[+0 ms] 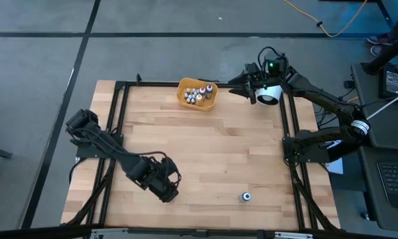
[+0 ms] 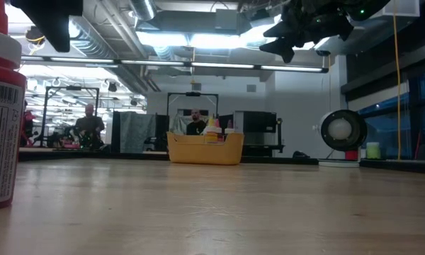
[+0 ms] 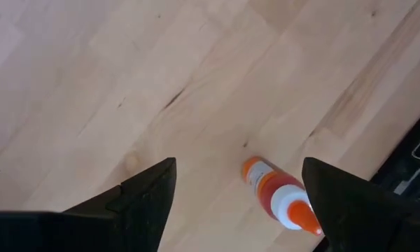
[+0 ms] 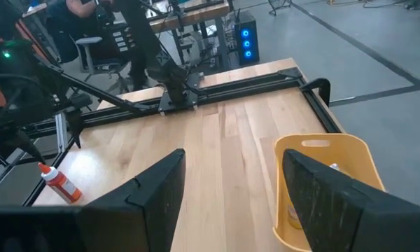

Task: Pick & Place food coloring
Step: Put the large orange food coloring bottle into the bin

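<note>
**A:** Which step was in hand?

**B:** The pick, by my reading. The left gripper (image 3: 239, 168) hung at about seven o'clock on the table (image 1: 219, 146). Its claw was spread wide and held nothing. A red-orange bottle (image 3: 269, 192) sat on the wood just ahead, nearer one finger than the other and close to the table's edge.

**A:** And the next move?

**B:** Shift sideways to centre the bottle between the fingers, drop, close, then carry it to the orange bowl (image 1: 182, 93) at twelve o'clock.

**A:** The other arm?

**B:** The right gripper (image 4: 232, 155) waited at one o'clock, just beside the bowl, also open and empty.

**A:** How did the food coloring look?

**B:** The loose bottle was small, with a white collar and an orange tip. It was standing upright. A cluster of tiny bottles (image 1: 198, 95) stood in the bowl.
</note>
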`<state>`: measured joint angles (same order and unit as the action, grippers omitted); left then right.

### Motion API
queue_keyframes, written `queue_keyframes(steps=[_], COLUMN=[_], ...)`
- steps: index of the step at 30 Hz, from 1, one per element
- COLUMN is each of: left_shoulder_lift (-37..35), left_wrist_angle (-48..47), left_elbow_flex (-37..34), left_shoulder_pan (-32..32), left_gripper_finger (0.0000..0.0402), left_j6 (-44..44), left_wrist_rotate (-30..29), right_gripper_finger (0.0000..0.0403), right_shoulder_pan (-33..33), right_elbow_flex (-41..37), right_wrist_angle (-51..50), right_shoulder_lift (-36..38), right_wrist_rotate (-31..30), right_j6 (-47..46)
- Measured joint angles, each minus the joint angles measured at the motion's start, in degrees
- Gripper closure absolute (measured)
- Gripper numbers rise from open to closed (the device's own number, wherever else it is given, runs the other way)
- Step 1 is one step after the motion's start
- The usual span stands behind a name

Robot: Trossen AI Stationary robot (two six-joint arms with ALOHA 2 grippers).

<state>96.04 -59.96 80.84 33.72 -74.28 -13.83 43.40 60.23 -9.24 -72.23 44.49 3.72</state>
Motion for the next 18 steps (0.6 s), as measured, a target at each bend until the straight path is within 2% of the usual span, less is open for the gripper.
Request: queue_keyframes(steps=[6, 12, 18], left_shoulder_lift=[0.51, 0.51, 3.12], left_wrist_angle=[0.10, 2.91, 8.51], left_elbow_flex=[0.00, 0.00, 0.11], left_shoulder_pan=[0.49, 1.67, 3.26], left_gripper_finger=[0.0099, 0.0099, 0.0099], left_j6=[0.00, -0.05, -0.13], left_wrist_rotate=[2.16, 7.68, 7.78], right_gripper_finger=[0.0163, 0.0163, 0.0163], right_shoulder_pan=[0.00, 0.00, -0.02], right_elbow_flex=[0.00, 0.00, 0.00], right_wrist_angle=[-0.05, -0.11, -0.11], right_shoulder_lift=[0.00, 0.00, 0.00], right_wrist_rotate=[0.02, 0.03, 0.04], right_j6=[-0.11, -0.17, -0.19])
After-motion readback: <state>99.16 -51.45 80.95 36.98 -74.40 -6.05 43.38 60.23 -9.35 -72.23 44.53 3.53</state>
